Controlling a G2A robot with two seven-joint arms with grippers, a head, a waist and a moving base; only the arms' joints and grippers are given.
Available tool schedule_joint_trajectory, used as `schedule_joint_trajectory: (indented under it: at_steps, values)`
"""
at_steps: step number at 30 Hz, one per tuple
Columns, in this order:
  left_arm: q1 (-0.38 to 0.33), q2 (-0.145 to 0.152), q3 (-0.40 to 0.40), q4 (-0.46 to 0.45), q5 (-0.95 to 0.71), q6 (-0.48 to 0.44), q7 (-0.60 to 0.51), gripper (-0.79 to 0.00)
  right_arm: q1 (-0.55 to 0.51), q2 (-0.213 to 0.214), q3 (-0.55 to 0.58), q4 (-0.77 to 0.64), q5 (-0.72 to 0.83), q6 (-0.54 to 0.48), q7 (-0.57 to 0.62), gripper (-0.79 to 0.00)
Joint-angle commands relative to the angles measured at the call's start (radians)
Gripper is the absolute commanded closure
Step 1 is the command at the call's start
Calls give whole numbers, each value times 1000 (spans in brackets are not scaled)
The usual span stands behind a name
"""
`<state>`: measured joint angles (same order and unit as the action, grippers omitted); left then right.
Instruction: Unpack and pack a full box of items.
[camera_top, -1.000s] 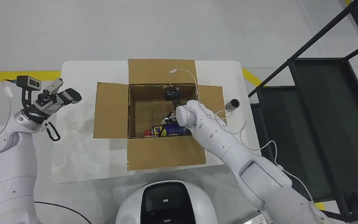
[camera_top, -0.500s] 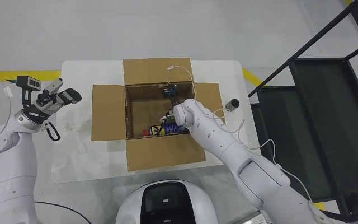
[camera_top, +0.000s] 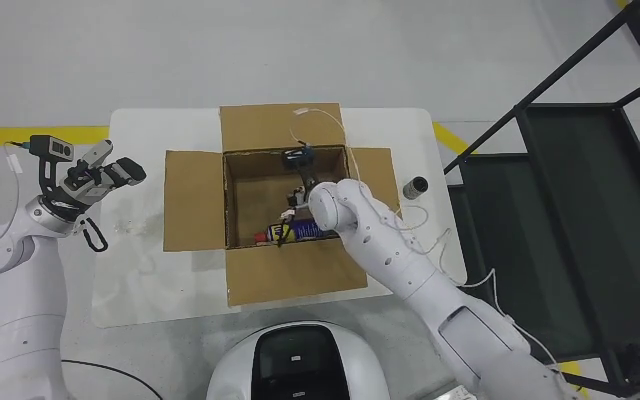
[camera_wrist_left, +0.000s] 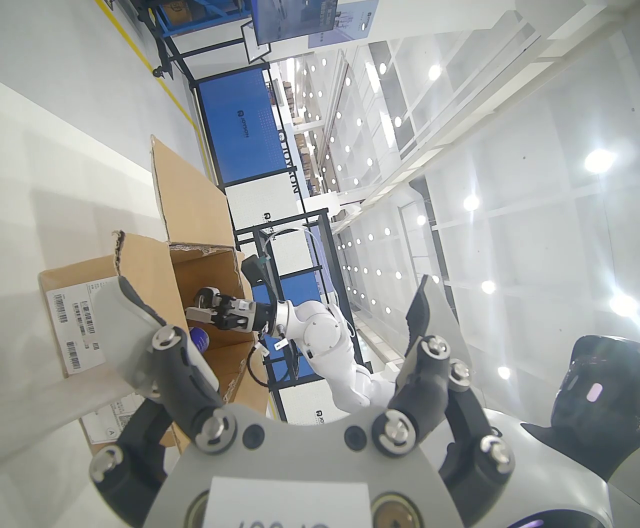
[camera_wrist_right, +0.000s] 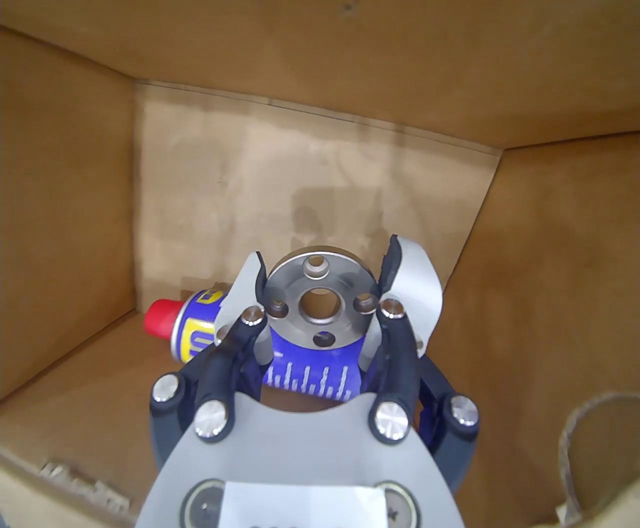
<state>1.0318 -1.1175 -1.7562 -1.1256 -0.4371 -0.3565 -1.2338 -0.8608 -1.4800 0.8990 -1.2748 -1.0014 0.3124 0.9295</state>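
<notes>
Right wrist view has the right gripper (camera_wrist_right: 325, 276) down inside the cardboard box (camera_wrist_right: 300, 75), its jaws closed on the rim of a round metal flange (camera_wrist_right: 342, 285). Whether the flange is lifted clear or resting on what lies under it is hard to tell. Directly beneath it, a blue spray can (camera_wrist_right: 200, 325) with a red cap lies on its side on the box floor, against the near wall. Outside the box, a small dark cylinder (camera_top: 413, 186) stands on the table (camera_top: 140, 280), beside the right flap. The left gripper (camera_top: 118, 163) hangs off the table's left edge, jaws spread and empty. Unpacking looks nearly done, with flange and can left; repacking remains.
</notes>
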Motion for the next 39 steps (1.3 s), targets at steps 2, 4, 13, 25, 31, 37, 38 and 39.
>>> schedule_joint_trajectory:
  at_steps: [2, 4, 13, 25, 31, 37, 38, 39]
  values:
    - [0, 0, 0, 0, 0, 0, 0, -785, -49, 17, 40, -106, -20, -20, 22, 0]
    - [0, 0, 0, 0, 0, 0, 0, -785, -80, 28, 62, -168, -57, -25, 40, 0]
    - [0, 0, 0, 0, 0, 0, 0, -785, -142, 46, 117, -286, -79, -53, 75, 0]
    - [0, 0, 0, 0, 0, 0, 0, -785, -142, 46, 117, -286, -79, -53, 75, 0]
    - [0, 0, 0, 0, 0, 0, 0, -785, -142, 46, 117, -286, -79, -53, 75, 0]
    - [0, 0, 0, 0, 0, 0, 0, -785, -142, 46, 117, -286, -79, -53, 75, 0]
    - [0, 0, 0, 0, 0, 0, 0, -785, -142, 46, 117, -286, -79, -53, 75, 0]
    - [0, 0, 0, 0, 0, 0, 0, -785, -142, 46, 117, -286, -79, -53, 75, 0]
